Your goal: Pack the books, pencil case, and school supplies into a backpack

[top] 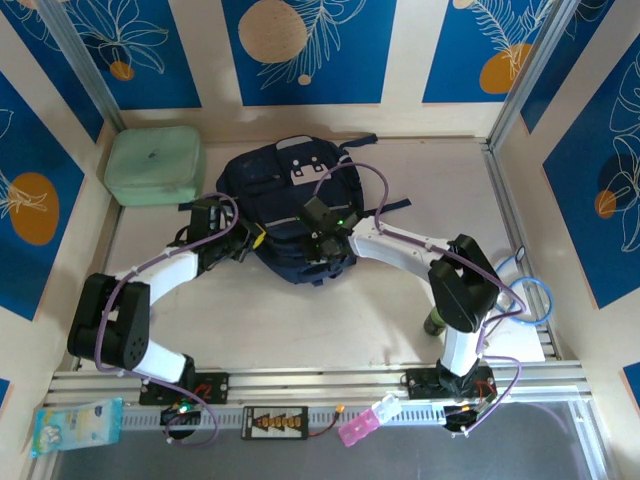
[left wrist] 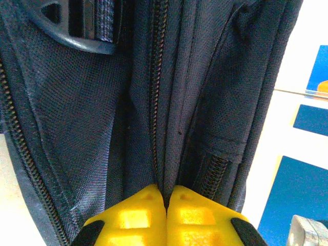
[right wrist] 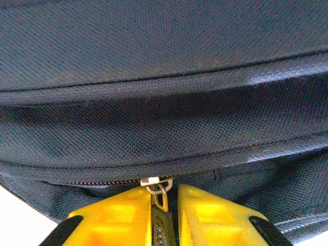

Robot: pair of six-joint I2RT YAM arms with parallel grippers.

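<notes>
The navy backpack [top: 285,195] lies in the middle of the table with its grey-white patch toward the back wall. My left gripper [top: 252,240] is at its left side. In the left wrist view this gripper [left wrist: 166,197] is shut, pinching a fold of the backpack [left wrist: 102,113] fabric beside a zipper line. My right gripper [top: 326,248] is at the bag's near edge. In the right wrist view its yellow fingers [right wrist: 165,200] stand slightly apart around the zipper pull [right wrist: 163,218], which hangs from the slider [right wrist: 152,181] with a gap on its right. The books and pencil case are out of view.
A mint-green rounded case [top: 155,165] stands at the back left corner. A blue cable loop [top: 530,295] lies at the right edge. On the front rail lie a pale-blue packet [top: 75,425] and a pink item [top: 360,425].
</notes>
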